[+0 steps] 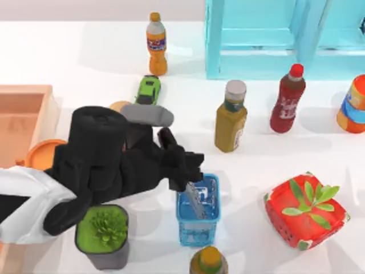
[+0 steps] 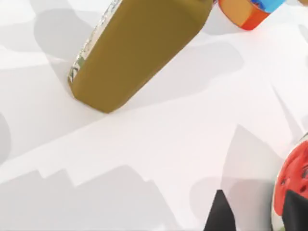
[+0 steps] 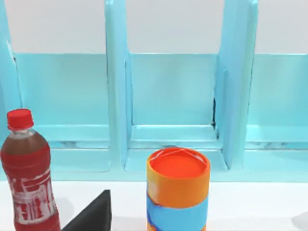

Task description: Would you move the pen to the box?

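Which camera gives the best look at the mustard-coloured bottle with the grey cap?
The top view: the mustard-coloured bottle stands whole there, grey cap to base, right of the left claw. The left wrist view catches its lower body close up, cap cut off. The right wrist view faces the blue shelf instead.

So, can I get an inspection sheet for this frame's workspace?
Surface: white table, nothing spilled.
Job's things: pen stands tilted in the blue mesh basket; box at the left edge.
Clutter: orange soda bottle, green toy car, mustard bottle, red bottle, orange-blue can, red carton, potted plant, orange disc.
Grippers: left gripper open, right over the pen; right gripper by the can, facing the shelf.
Cables: nothing seen.
Surroundings: cyan shelf at the back.
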